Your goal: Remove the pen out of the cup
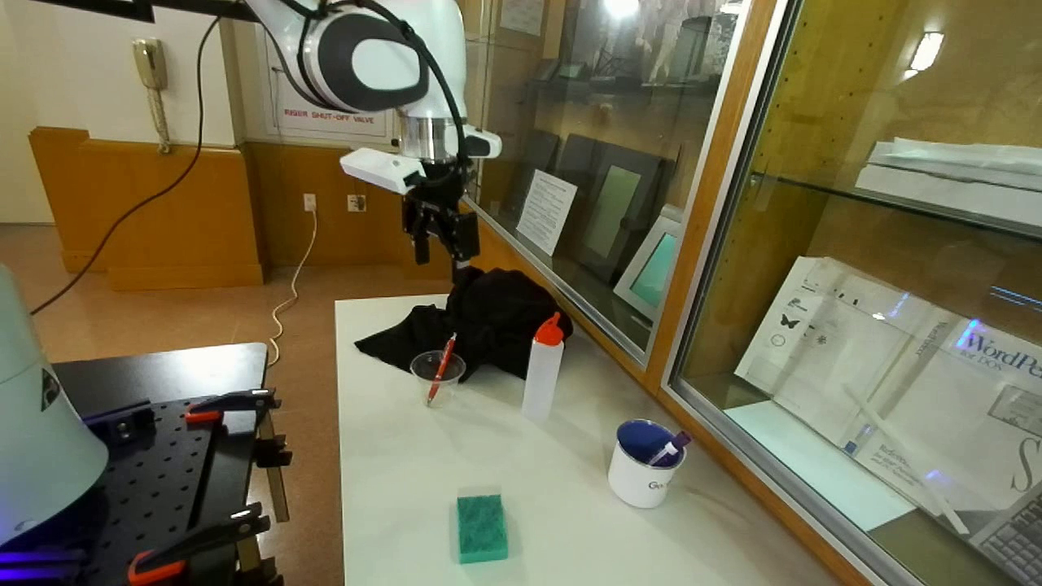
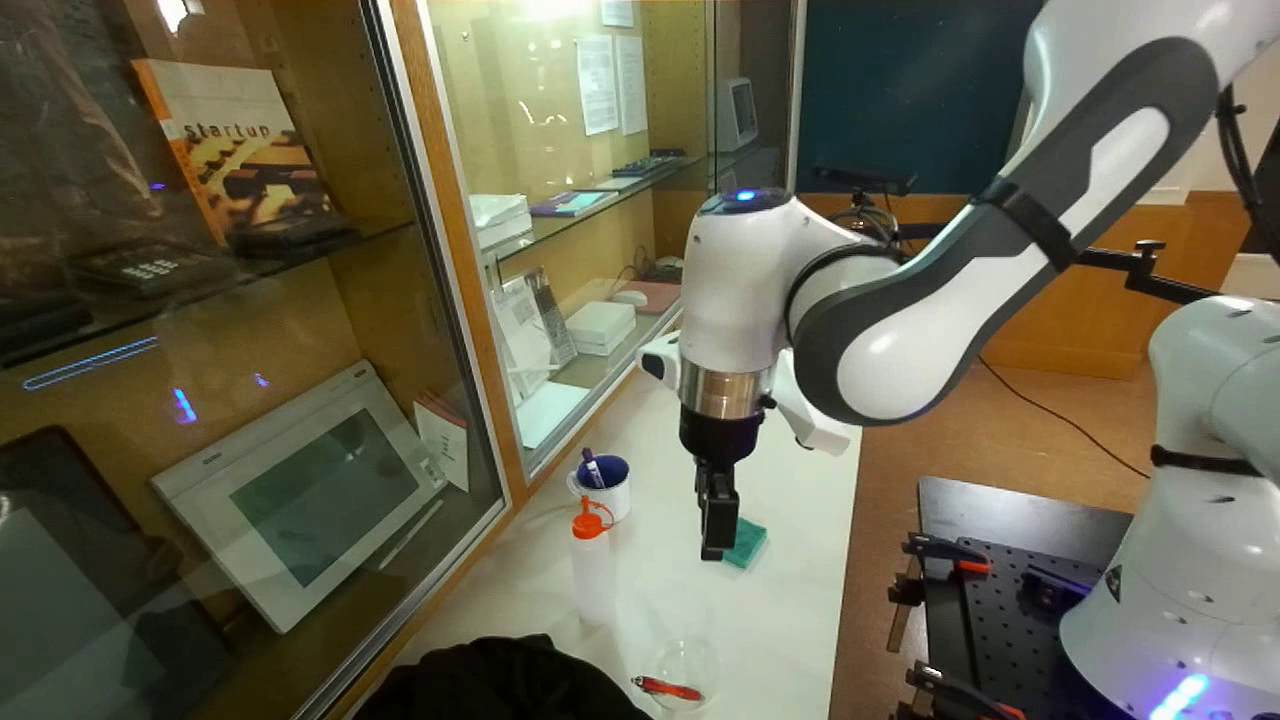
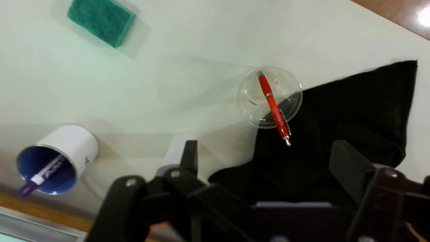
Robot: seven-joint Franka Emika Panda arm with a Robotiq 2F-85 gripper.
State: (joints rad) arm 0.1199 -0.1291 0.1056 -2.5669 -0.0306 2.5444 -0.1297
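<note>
The pen [image 3: 272, 104] sits leaning in the clear cup [image 3: 248, 109], its clip end projecting past the rim. Removal not yet made. The gripper [image 3: 264, 148] hangs above the level of the cup and apart from it, fingers spread wide, nothing between them.

Hazards, in my judgement: the cup looks thin and light, so a fingertip striking its rim would likely tip it. A sideways pull could wedge the pen against the wall and drag the cup along. The black cloth [image 3: 342, 116] lies beside the cup, contact uncertain; a low finger could snag it. The white bottle [image 1: 543, 381] stands near the cup and could be toppled by a spread descent. A marker [image 3: 47, 174] inside the mug [image 3: 78, 144], well apart from the cup, invites a wrong pick.
</note>
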